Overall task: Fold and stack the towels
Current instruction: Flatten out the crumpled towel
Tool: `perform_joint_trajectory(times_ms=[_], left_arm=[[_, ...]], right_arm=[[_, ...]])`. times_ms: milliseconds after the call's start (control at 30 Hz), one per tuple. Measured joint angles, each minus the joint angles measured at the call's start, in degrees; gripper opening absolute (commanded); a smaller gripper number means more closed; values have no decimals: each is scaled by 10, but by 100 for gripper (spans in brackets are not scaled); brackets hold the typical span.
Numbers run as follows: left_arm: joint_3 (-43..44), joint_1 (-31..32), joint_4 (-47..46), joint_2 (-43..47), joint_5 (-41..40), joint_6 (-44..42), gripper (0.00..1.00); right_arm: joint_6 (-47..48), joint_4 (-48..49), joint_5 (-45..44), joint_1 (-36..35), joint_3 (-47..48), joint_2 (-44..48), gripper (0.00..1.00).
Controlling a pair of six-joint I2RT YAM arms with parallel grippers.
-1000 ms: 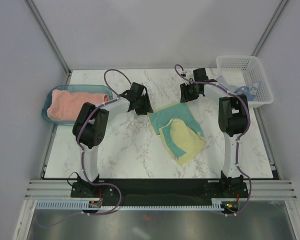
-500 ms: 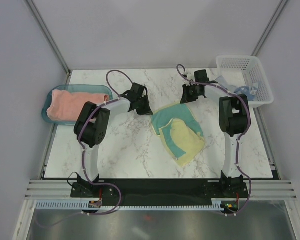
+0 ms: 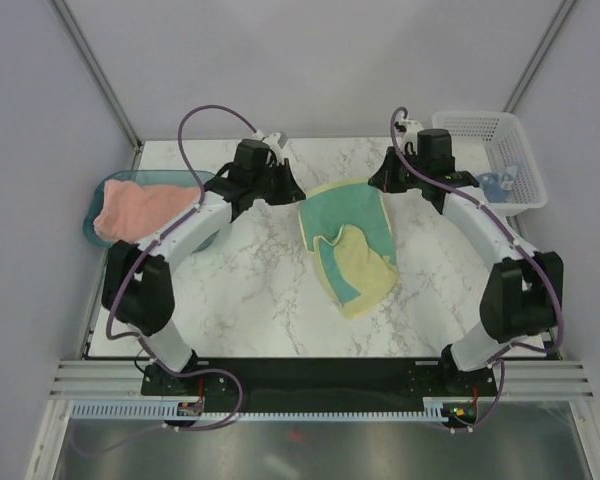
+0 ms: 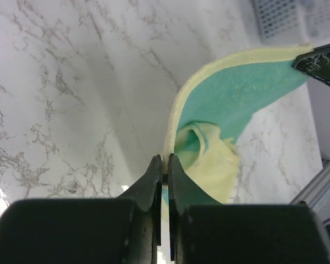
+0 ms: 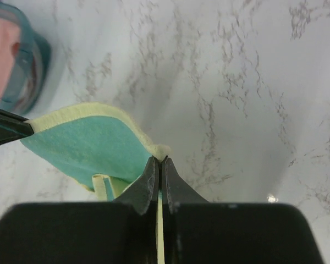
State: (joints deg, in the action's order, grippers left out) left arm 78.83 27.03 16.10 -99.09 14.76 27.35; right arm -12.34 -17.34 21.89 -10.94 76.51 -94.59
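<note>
A pale yellow towel with teal patches [image 3: 348,240] hangs stretched between both grippers over the middle of the table, its lower part still crumpled on the marble. My left gripper [image 3: 296,194] [image 4: 163,162] is shut on the towel's far left corner. My right gripper [image 3: 377,186] [image 5: 159,160] is shut on its far right corner. The same towel [image 4: 231,99] [image 5: 88,146] shows teal inside with a yellow hem in both wrist views. A salmon-pink towel [image 3: 140,208] lies folded in the teal tray [image 3: 93,236] at the left. A light blue towel [image 3: 497,180] sits in the white basket [image 3: 485,126].
The white mesh basket stands at the table's far right corner. The teal tray [image 5: 32,66] sits at the left edge. Grey walls close in the table on three sides. Both arms reach out over the far half of the marble top.
Both grippers have shut on the far corners of the yellow and teal towel and lifted them up and away, spreading the cloth. Both arms have risen higher above the table.
</note>
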Motion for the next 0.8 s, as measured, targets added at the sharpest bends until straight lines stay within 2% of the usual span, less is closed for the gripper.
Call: perform_joint_trajectory(times_ms=[300, 533, 633, 800], left_arm=[[-51, 8, 19, 223, 71, -24, 2], [-55, 47, 34, 393, 118, -16, 2], [-55, 52, 40, 449, 132, -5, 2], [-51, 57, 56, 486, 155, 9, 2]], right_arm=[[-76, 36, -14, -57, -128, 303, 0], [-150, 91, -8, -83, -187, 522, 0], [-171, 100, -4, -83, -181, 579, 0], [-203, 97, 22, -87, -171, 600, 0]])
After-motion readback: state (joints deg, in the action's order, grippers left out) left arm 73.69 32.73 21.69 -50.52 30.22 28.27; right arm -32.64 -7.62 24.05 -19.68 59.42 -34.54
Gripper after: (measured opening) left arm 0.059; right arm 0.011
